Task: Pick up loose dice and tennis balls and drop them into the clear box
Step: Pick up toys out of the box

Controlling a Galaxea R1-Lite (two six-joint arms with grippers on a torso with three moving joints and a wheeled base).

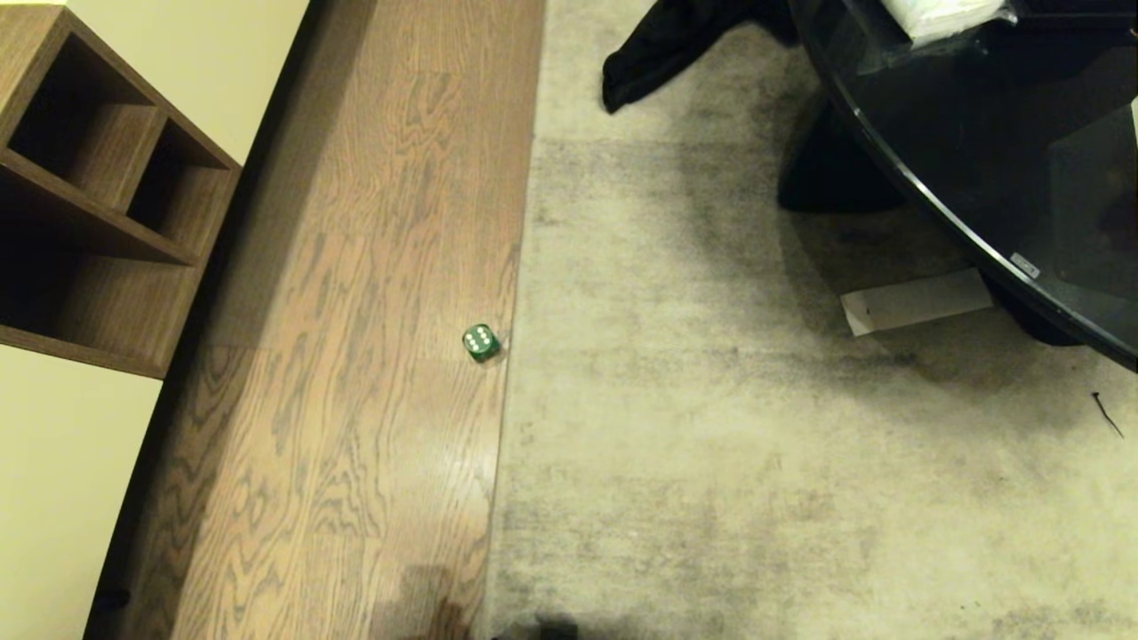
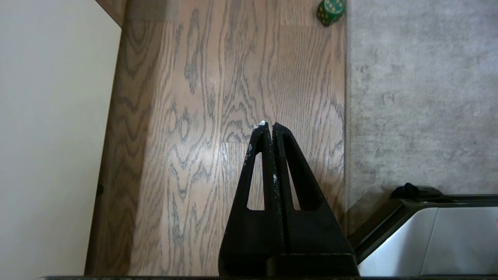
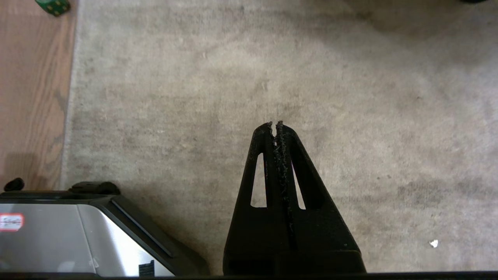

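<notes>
One green die (image 1: 481, 343), wooden shelf (image 1: 98, 187) seemingly bare

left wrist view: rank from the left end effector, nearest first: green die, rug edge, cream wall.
From the left end effector, shut and holding nothing:
1. Rug edge, beside it, where the wood floor ends.
2. Cream wall, on the opposite side, past the dark baseboard.
3. Green die, far ahead on the wood floor, right by the rug edge.

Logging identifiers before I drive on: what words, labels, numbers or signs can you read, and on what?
No words are legible.
Green die: top face shows six white pips.
Red-edged sticker on the robot's base: print too blurred to read.
Small label on the dark table's rim: too small to read.
White paper strip on the rug: no readable print.
</notes>
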